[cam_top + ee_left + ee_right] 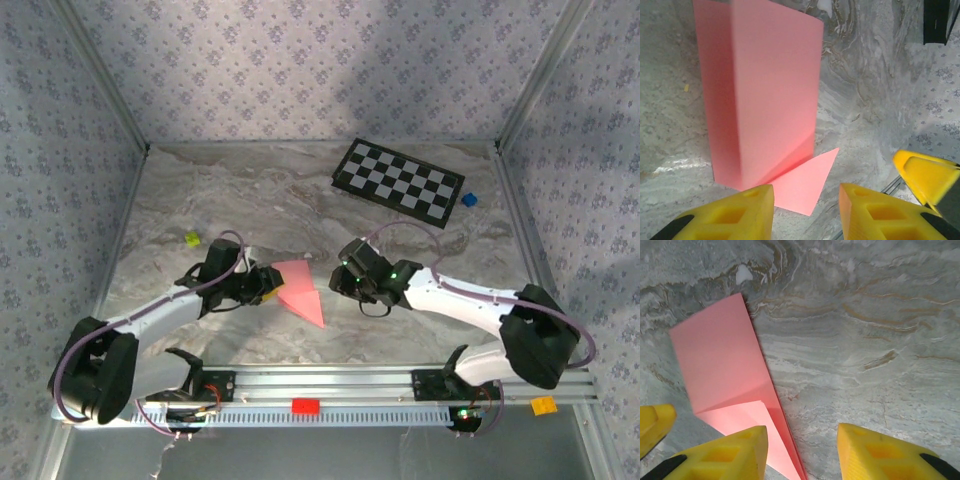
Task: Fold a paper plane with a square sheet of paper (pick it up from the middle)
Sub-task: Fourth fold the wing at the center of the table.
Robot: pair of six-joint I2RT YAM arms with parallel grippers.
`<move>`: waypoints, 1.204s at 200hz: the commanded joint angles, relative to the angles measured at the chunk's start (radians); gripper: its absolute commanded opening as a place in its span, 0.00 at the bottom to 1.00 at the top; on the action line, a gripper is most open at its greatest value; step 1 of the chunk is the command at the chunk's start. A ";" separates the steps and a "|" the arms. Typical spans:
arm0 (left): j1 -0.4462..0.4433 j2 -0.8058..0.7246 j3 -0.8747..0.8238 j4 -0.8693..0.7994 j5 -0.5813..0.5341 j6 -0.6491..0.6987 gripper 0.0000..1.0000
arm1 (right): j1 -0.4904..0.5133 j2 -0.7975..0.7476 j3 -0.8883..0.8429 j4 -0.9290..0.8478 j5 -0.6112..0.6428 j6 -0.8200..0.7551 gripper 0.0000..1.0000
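**Item 1: sheet of paper** (298, 288). Thin, pink-red, plain and unmarked. It is folded into a long wedge, broad at the far end and narrowing to a point at the near right. In the left wrist view a crease runs along its length, with a narrower, darker band on one side and a wider panel on the other. At the end nearest that camera a small, paler triangular flap sticks out flat. In the right wrist view a diagonal fold line crosses the near part, with a lighter layer below it. The sheet lies on the worktop (250, 200), near its middle, between the two claws.

**Item 2: left claw** (264, 286). Yellow fingers, set just at the left edge of the sheet. The jaws stand apart with nothing clamped between them, and the triangular flap lies just ahead of the gap.

**Item 3: right claw** (338, 281). Yellow fingers, near the right side of the sheet. The jaws are parted and grip nothing. In its own wrist view the long edge of the sheet runs down into the gap.

**Item 4: other objects.**
- A black-and-white checkered board (398, 183) sits at the far right.
- A blue block (468, 200) is just beside the board.
- A yellow-green block (192, 238) lies far left of the sheet.
- A red block (305, 405) and an orange block (543, 405) are at the near rail.
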 commanded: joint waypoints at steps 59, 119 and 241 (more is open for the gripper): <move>0.006 0.071 0.067 -0.026 0.025 0.017 0.37 | 0.031 -0.169 0.025 -0.026 0.238 -0.210 0.37; 0.008 0.089 0.058 -0.023 -0.026 0.006 0.37 | -0.038 -0.166 -0.099 0.120 -0.011 -0.294 0.24; 0.010 0.180 0.093 -0.019 -0.017 0.065 0.43 | 0.208 -0.099 -0.150 0.271 0.302 -0.486 0.34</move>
